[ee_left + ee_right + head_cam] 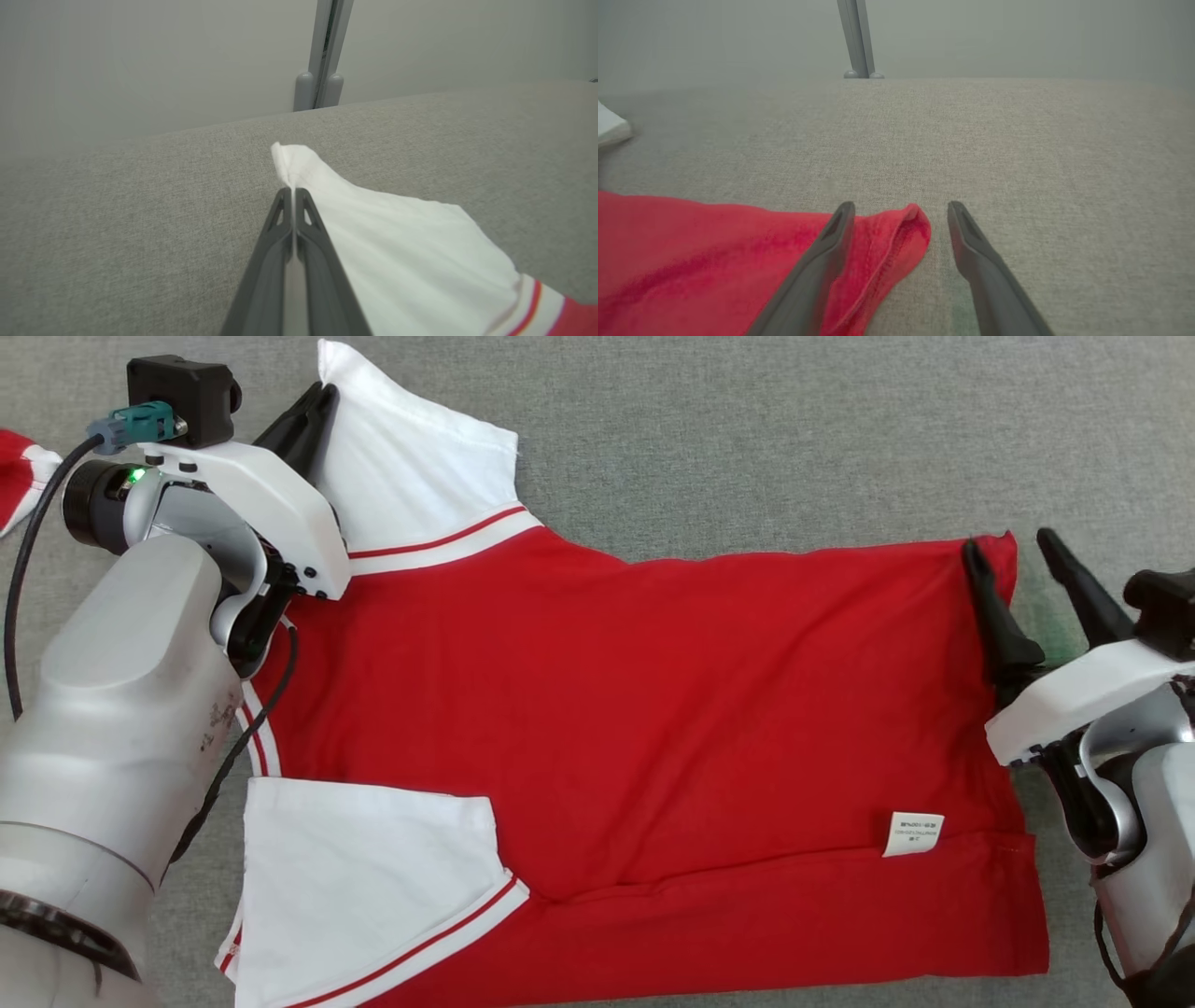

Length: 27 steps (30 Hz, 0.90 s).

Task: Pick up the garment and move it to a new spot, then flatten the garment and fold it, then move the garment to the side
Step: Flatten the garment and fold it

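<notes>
While the garment [653,691] lies spread nearly flat on the grey counter [794,448] between the two arms, the step in hand looks like the fold. The left end effector [313,415] is clamped shut on the tip of the white sleeve [373,242], and the cloth trails back beside its fingers. The right end effector [901,207] stands wide open, gripping nothing. The red hem corner [896,242] lies between its fingers, close to the inner one. Next, I judge, it must close on that corner so both can lift together.
</notes>
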Available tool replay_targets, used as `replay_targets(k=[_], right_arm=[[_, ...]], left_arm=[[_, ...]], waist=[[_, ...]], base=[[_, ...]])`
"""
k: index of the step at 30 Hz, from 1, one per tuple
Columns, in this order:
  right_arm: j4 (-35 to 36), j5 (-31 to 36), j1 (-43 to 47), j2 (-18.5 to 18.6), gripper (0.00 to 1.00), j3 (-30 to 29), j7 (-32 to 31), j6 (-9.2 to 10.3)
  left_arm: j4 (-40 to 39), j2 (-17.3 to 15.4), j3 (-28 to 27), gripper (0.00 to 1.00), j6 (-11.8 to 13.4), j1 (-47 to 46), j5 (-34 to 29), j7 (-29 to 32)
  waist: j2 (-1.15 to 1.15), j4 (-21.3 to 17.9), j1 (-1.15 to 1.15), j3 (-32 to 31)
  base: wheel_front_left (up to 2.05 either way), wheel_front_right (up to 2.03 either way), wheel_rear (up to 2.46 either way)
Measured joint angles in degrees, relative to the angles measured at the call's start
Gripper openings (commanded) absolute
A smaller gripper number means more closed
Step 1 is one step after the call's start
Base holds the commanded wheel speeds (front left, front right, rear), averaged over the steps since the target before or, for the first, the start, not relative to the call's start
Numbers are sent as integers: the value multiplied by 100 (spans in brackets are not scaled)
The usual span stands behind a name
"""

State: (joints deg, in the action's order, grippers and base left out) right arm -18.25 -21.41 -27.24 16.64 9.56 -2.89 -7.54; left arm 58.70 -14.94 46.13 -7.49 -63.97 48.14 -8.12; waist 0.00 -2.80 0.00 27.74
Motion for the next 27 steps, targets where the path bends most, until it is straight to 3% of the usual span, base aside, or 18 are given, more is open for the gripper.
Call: replay_targets(k=[3, 4, 5, 6, 7, 8, 14, 19, 27], right_arm=[[-326, -134, -123, 78, 100, 122, -199, 0], [-397, -172, -149, 91, 84, 160, -243, 0], [-470, -208, -186, 108, 48, 193, -294, 0], [-542, -253, -227, 131, 40, 224, -377, 0], [-564, -289, -257, 156, 24, 257, -383, -1], [-611, -331, -296, 186, 0, 292, -428, -1], [-723, -472, -362, 290, 0, 325, -355, -2], [-525, -586, -343, 356, 0, 166, 246, -2], [-235, -898, -34, 438, 0, -7, 704, -2]], left_arm=[[-52, -41, 151, 0, 0, 1, 158, -108], [-60, -49, 205, 0, 0, 3, 203, -133], [-84, -60, 245, 0, 0, 2, 252, -174], [-113, -70, 290, 0, 0, 2, 308, -205], [-135, -82, 344, 0, 0, 3, 352, -232], [-175, -92, 382, 0, 0, 3, 408, -274], [-346, -220, 590, 0, 0, 4, 630, -525], [-672, -374, 571, 0, 0, 41, 649, -668], [-2061, -691, -777, 0, 38, 940, -56, -694]], waist=[[0, 36, 0, -9], [0, 45, 0, -13], [0, 56, 0, -12], [0, 68, 0, -11], [0, 81, 0, -11], [0, 95, 0, -10], [0, 212, 0, -25], [0, 288, 0, -128], [0, 419, 0, -362]], base=[[0, 0, 0], [0, 0, 0], [0, 0, 0], [0, 0, 0], [0, 0, 0], [0, 0, 0], [0, 0, 0], [0, 0, 0], [0, 0, 0]])
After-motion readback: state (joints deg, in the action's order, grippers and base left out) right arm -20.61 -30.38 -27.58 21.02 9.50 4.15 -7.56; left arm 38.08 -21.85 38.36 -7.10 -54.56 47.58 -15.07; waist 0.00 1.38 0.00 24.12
